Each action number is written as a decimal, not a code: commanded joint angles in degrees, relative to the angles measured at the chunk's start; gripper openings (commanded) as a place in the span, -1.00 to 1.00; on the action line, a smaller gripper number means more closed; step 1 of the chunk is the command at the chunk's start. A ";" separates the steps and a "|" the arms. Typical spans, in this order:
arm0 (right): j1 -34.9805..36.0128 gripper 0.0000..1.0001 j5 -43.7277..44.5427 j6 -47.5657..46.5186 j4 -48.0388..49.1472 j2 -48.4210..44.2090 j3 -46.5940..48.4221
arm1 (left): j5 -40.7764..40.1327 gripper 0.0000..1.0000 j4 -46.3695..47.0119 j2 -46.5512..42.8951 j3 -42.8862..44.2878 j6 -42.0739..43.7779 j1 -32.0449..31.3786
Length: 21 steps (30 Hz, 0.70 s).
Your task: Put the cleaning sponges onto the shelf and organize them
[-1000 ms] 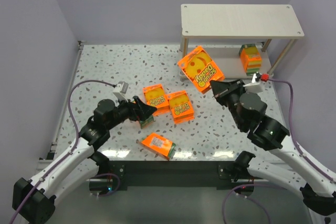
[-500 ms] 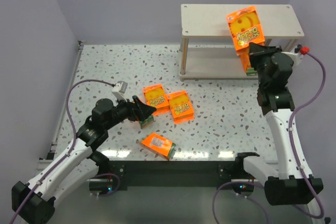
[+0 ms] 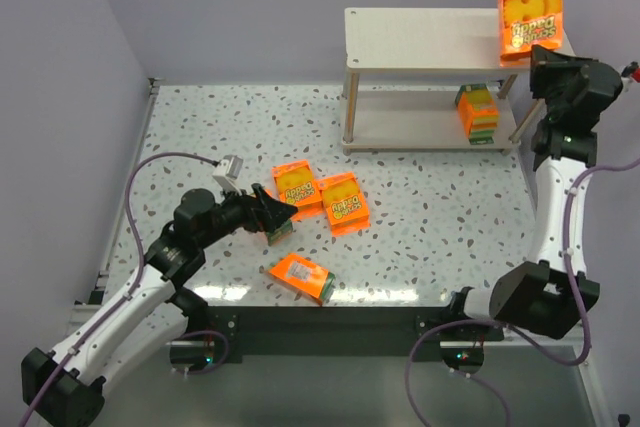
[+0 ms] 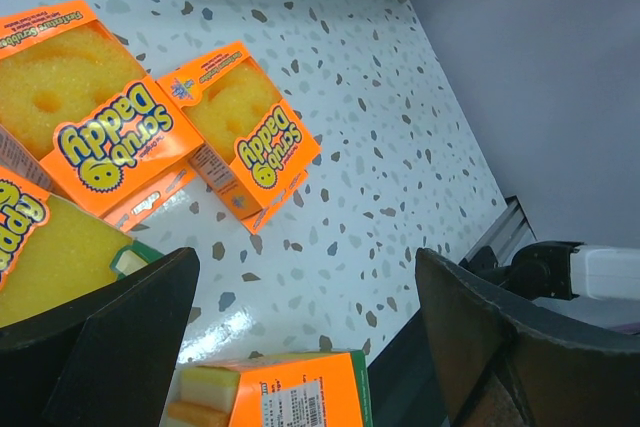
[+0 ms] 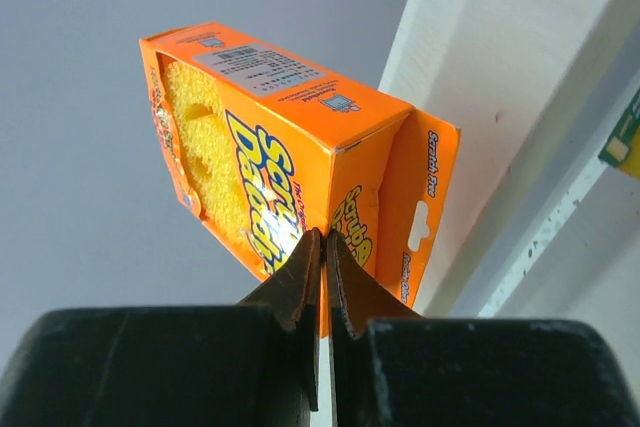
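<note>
Largest first: finds the right arm (image 3: pixel 560 197) at full stretch beside the shelf (image 3: pixel 400 32), against a low crouch over the speckled table (image 3: pixel 440 217) a second ago. Reaches now past the far right end of the top board.

Carries with it the held Scrub Daddy pack (image 3: pixel 530 15), up from mid-table, through a spot over the top board's middle half a second back, to just above that board's right corner. Keeps it upright, printed face toward the overhead camera. Cannot tell whether resting on the wood or just clear of it; not released either way.

Shows the right gripper (image 5: pixel 322 239) pressed together, pinching the carton's lower edge beside the hang-tab flap.

Means one placement nearly done. Probably leaves only a short lowering and a release, with care against tipping off the corner.

Changes nothing elsewhere. Leaves the left gripper (image 3: pixel 278 215) low over the table, jaws spread wide, gripping nothing, as a second ago. Directly below it, a part-hidden pack (image 3: pixel 279 234). Just beyond, two flat packs (image 3: pixel 295 185) side by side and touching. Nearer the front edge, a lone pack (image 3: pixel 302 278). On the lower tier's right end, one shelved pack (image 3: pixel 478 112) already in place.

Leaves four on the table for later trips.
</note>
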 commanded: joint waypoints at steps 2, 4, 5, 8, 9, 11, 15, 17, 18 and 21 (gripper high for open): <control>-5.46 -1.00 -5.90 2.58 -2.69 4.61 10.76 | 0.66 0.90 1.13 -1.89 0.30 1.31 0.00; -7.75 -1.00 -7.40 2.41 -5.24 6.63 13.77 | 0.66 0.90 1.65 -2.50 -0.58 1.22 0.00; -8.28 -1.00 -8.89 2.41 -7.52 8.03 15.87 | 0.57 0.91 1.83 -2.59 -0.85 1.14 0.00; -10.04 -1.00 -11.18 2.84 -9.74 9.01 17.03 | 0.92 0.91 3.24 -2.42 -1.90 0.70 0.00; -10.74 -1.00 -11.36 2.93 -10.17 9.01 17.03 | 1.45 0.91 3.15 -2.24 -1.99 0.44 0.00; -11.18 -1.00 -11.54 3.81 -11.23 9.36 17.30 | 2.06 0.91 5.96 -2.07 -2.43 0.08 0.00; -11.45 -1.00 -13.74 5.13 -12.46 12.26 20.10 | 2.51 0.91 7.37 -2.68 -2.78 -0.36 0.00; -11.45 -1.00 -14.09 5.66 -14.74 13.23 21.86 | 2.42 0.91 7.64 -2.86 -2.78 -0.36 0.00; -11.53 -1.00 -13.83 6.01 -15.36 13.49 22.30 | 2.42 0.92 7.64 -2.95 -2.78 -0.36 0.00; -11.45 -1.00 -13.04 6.71 -16.86 14.73 24.67 | 3.81 0.92 9.91 -2.51 -3.74 -1.41 0.00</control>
